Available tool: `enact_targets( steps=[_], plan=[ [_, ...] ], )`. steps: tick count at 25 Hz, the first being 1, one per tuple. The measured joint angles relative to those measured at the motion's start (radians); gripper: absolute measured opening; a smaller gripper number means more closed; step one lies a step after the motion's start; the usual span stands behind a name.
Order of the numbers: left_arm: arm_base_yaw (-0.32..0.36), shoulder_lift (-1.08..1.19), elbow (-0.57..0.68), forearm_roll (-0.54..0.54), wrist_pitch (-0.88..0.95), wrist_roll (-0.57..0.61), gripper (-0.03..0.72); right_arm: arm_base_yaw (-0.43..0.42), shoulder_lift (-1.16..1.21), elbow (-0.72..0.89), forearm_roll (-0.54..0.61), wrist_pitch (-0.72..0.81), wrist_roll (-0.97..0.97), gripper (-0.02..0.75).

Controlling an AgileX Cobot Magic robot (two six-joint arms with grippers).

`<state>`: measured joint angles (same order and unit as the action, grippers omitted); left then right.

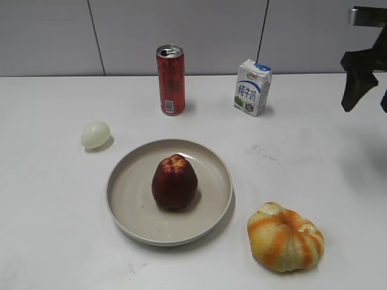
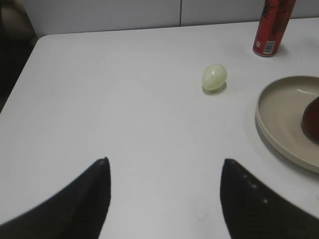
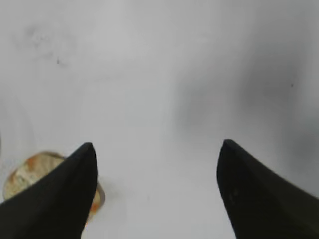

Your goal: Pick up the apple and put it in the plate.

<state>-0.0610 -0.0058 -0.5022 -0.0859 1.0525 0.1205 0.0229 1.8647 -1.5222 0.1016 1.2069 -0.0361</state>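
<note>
The dark red apple [image 1: 174,182] with a yellowish top stands upright in the middle of the beige plate [image 1: 128,184]. In the left wrist view the plate [image 2: 279,112] and a sliver of the apple [image 2: 313,118] show at the right edge. My right gripper [image 1: 364,90] hangs open and empty high at the far right, well away from the plate; its wrist view shows open jaws [image 3: 157,147] over bare table. My left gripper [image 2: 164,162] is open and empty over the table left of the plate; it is out of the exterior view.
A red can [image 1: 170,80] and a milk carton [image 1: 253,87] stand at the back. A pale egg-shaped thing [image 1: 95,134] lies left of the plate. An orange-and-yellow ribbed fruit [image 1: 285,236] sits at the front right and shows partly in the right wrist view [image 3: 30,172].
</note>
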Motion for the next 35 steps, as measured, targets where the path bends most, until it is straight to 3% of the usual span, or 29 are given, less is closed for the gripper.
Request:
enact_targets(
  steps=[13,19,24,35],
  plan=[
    [0.000,0.000,0.000,0.000,0.000,0.000,0.524,0.000,-0.608,0.702,0.007,-0.084,-0.017,0.587],
    [0.000,0.000,0.000,0.000,0.000,0.000,0.524,0.000,-0.916,0.910,0.007,-0.142,-0.031,0.585],
    [0.000,0.000,0.000,0.000,0.000,0.000,0.524,0.000,-1.161,1.015,0.007,-0.156,-0.031,0.585],
    [0.000,0.000,0.000,0.000,0.000,0.000,0.524,0.000,-1.643,1.023,0.009,-0.158,-0.032,0.585]
  ],
)
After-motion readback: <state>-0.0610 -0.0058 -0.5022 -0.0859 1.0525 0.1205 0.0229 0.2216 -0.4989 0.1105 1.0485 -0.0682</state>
